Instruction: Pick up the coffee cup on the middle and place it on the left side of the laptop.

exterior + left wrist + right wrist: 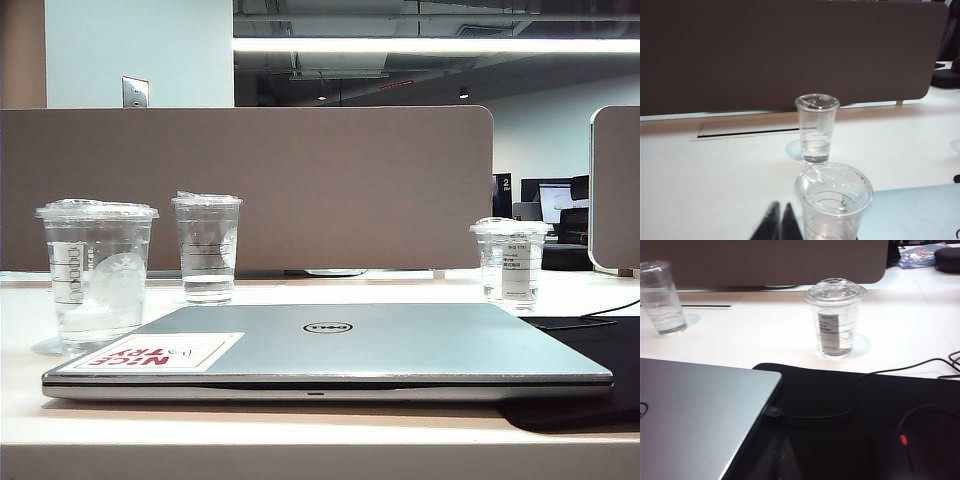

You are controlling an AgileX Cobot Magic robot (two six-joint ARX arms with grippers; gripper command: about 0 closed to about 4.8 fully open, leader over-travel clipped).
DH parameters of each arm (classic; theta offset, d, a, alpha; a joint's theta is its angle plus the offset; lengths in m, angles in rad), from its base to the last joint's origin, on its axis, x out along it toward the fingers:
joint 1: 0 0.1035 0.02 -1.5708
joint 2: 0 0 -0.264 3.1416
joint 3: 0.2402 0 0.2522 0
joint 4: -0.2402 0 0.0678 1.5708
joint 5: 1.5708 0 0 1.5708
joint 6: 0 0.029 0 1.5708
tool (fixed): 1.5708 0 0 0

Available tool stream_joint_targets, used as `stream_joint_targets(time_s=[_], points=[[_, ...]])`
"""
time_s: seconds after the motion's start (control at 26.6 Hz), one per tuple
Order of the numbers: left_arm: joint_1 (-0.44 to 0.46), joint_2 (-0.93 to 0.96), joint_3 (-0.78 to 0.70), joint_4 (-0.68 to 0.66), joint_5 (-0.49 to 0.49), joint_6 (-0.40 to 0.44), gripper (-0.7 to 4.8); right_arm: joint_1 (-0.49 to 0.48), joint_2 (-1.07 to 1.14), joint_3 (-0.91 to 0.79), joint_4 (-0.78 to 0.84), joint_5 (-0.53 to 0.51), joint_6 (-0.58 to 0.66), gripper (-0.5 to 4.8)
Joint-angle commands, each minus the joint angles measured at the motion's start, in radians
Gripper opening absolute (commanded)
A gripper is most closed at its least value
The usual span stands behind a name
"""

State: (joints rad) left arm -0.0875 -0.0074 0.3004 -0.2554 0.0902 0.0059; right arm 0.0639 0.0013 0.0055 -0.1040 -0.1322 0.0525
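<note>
1. Pincer of the left arm (779, 222) shows as two dark tips pressed together, holding nothing, just beside the coffee cup (834, 200).
2. Coffee cup stands upright on the desk (715, 170), at the left edge of the laptop (330, 350).
3. Beyond that pincer stands a ringed cup (816, 129).
4. Right pincer (777, 460) is dim above a black mat (850, 410); it is shut, holding nothing. A labelled cup (835, 317) stands well ahead of it.

coffee cup (97, 272) left of laptop (330, 350), upright
</note>
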Motion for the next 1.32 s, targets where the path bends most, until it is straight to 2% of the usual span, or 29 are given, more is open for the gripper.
stream_joint_targets(time_s=[0.04,0.23,0.34,0.56,0.68,0.94,1.05,1.32], points=[[0.001,0.009,0.0,-0.011,-0.019,-0.018,-0.06,0.003,-0.002,-0.003,0.018,-0.001,-0.001,-0.05],[0.001,0.009,-0.033,0.034,-0.026,-0.018,-0.06,0.006,-0.002,-0.004,0.018,-0.001,-0.001,-0.05],[0.001,0.009,-0.105,0.182,-0.026,-0.018,-0.06,0.006,-0.002,-0.004,0.018,0.0,-0.001,-0.05],[0.002,0.009,-0.238,0.375,-0.026,-0.02,-0.06,0.006,-0.002,-0.004,0.018,-0.001,-0.001,-0.05],[0.002,0.009,-0.29,0.385,-0.053,-0.021,-0.06,0.006,-0.002,-0.004,0.018,-0.001,-0.001,-0.05],[0.002,0.009,-0.293,0.359,-0.072,-0.014,-0.06,0.005,-0.002,-0.004,0.018,-0.001,-0.001,-0.05],[0.002,0.009,-0.293,0.352,-0.117,-0.014,-0.06,0.004,-0.002,-0.004,0.018,0.0,0.0,-0.05],[0.002,0.009,-0.293,0.346,-0.113,0.006,-0.06,0.0,-0.002,-0.004,0.018,-0.001,-0.001,-0.05]])
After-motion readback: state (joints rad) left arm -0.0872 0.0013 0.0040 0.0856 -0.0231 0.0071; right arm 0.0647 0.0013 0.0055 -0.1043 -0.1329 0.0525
